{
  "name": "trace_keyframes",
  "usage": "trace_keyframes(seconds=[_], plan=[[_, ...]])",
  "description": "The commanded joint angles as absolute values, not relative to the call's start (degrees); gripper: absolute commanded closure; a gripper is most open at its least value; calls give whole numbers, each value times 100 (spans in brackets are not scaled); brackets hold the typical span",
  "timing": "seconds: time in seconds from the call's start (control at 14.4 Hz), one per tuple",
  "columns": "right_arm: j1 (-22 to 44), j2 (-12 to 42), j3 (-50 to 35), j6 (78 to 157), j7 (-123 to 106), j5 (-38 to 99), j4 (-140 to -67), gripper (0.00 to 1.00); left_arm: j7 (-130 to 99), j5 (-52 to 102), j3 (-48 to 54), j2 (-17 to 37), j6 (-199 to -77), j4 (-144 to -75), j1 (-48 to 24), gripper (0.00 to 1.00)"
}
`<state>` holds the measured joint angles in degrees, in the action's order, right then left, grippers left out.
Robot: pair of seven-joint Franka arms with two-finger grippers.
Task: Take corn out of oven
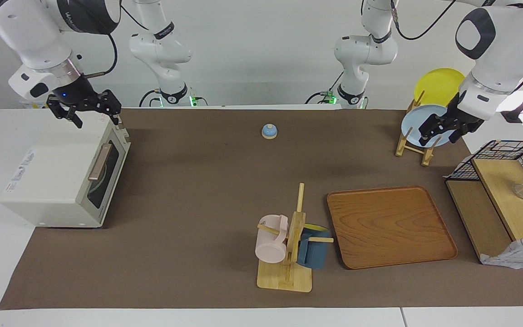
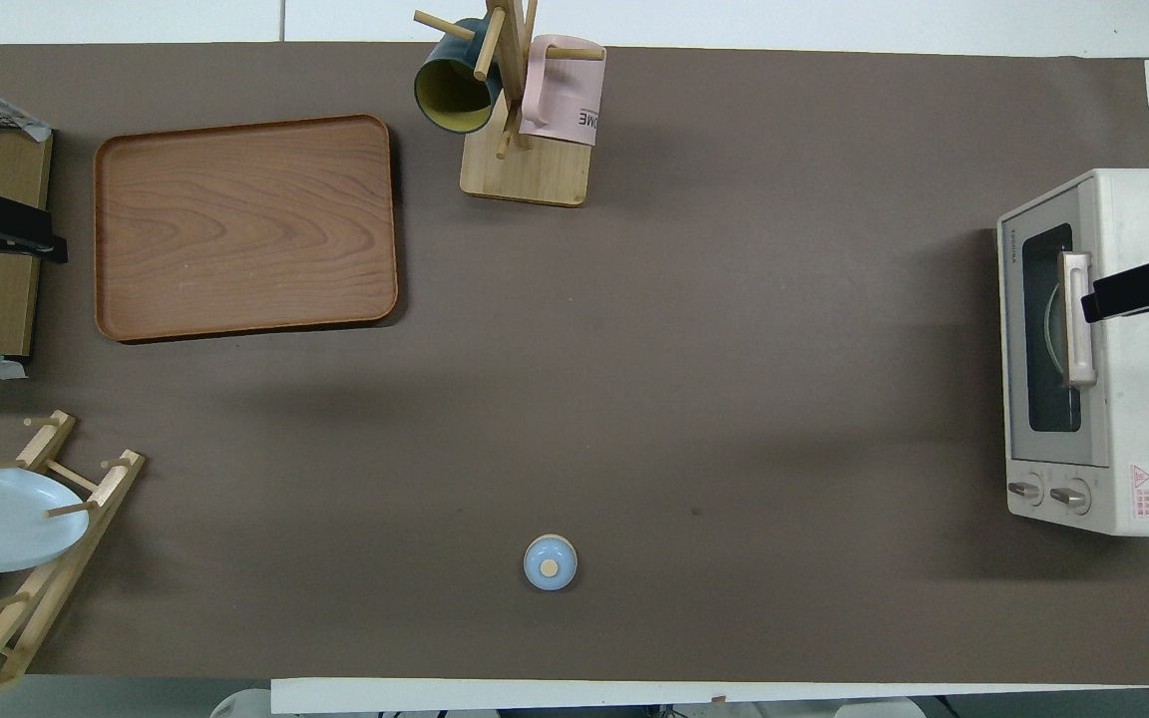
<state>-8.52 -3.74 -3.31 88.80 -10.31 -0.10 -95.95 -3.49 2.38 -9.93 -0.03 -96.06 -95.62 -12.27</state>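
The cream-white oven stands at the right arm's end of the table, and its dark glass door with the tan handle is shut. It also shows in the overhead view. The corn is hidden; I see nothing yellow through the glass. My right gripper hangs open and empty in the air over the oven's top, near the door's upper edge, and it shows in the overhead view too. My left gripper is open and empty, up in the air by the wire basket.
A wooden tray and a mug tree with a pink and a blue mug stand in the part of the mat farthest from the robots. A small blue bell sits near the robots. A black wire basket stands at the left arm's end.
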Motion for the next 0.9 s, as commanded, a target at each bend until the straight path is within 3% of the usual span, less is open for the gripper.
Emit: trace_keyframes(seconds=[0.0, 0.35, 0.42, 0.49, 0.55, 0.62, 0.83], plan=[[-905, -281, -369, 8754, -940, -97, -9457, 0, -272, 325, -949, -88, -9624, -9650, -1151, 0], [-879, -351, -378, 8771, -1019, -106, -9545, 0, -272, 325, -949, -88, -9624, -9650, -1151, 0], [-870, -343, -378, 8876, -1089, -105, -9554, 14, -272, 325, -949, -88, -9615, -9650, -1151, 0], [-827, -360, -378, 8903, -1133, -114, -9615, 65, -272, 325, -949, -88, -9615, -9642, -1143, 0], [-817, -404, -378, 8973, -1160, -114, -9833, 86, -272, 325, -949, -88, -9615, -9650, -1151, 0], [-852, -439, -378, 9226, -1195, -114, -10087, 100, -272, 316, -949, -88, -9624, -9650, -1151, 0], [-888, -369, -378, 10071, -1213, -463, -10756, 100, -272, 325, -949, -88, -9615, -9642, -1151, 0]])
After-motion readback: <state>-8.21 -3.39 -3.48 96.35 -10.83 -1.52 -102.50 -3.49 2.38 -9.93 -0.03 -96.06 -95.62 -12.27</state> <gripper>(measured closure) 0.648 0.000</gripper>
